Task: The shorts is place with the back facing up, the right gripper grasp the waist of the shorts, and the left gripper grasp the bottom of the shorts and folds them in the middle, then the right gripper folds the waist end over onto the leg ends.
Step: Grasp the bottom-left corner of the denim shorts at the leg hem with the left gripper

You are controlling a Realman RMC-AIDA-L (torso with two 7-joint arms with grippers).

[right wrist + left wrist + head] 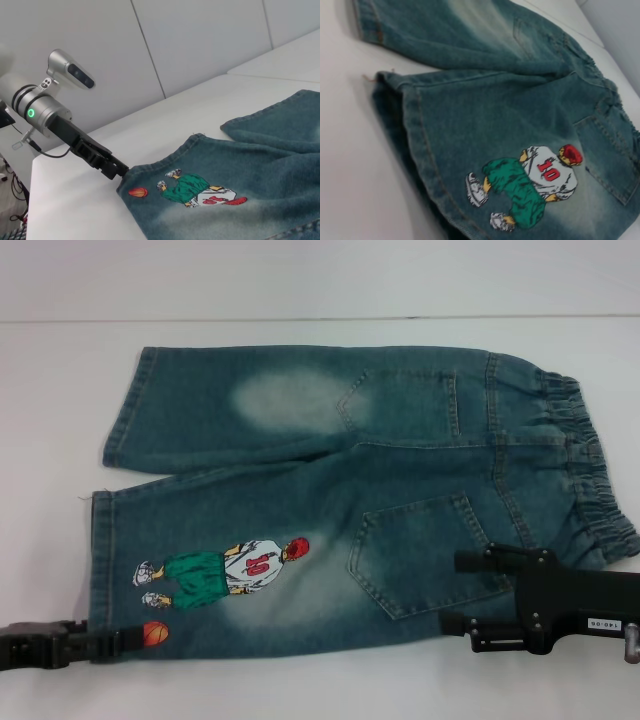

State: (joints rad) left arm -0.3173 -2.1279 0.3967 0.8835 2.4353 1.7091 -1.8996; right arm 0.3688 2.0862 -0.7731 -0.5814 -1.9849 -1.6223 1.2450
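The denim shorts (330, 490) lie flat with the back pockets up, the ruffled waist (585, 470) on the right and the leg ends (100, 560) on the left. My left gripper (108, 643) is at the near leg's hem corner, beside the orange ball (155, 633). In the right wrist view the left gripper (119, 172) is open at that corner of the bottom of the shorts. My right gripper (462, 592) hovers open over the near back pocket, just short of the waist. The cartoon player print (530, 185) is in the lower middle of the left wrist view.
The shorts rest on a white table (300, 690) that runs back to a white wall (320, 275). Bare table shows along the near edge and to the left of the hems.
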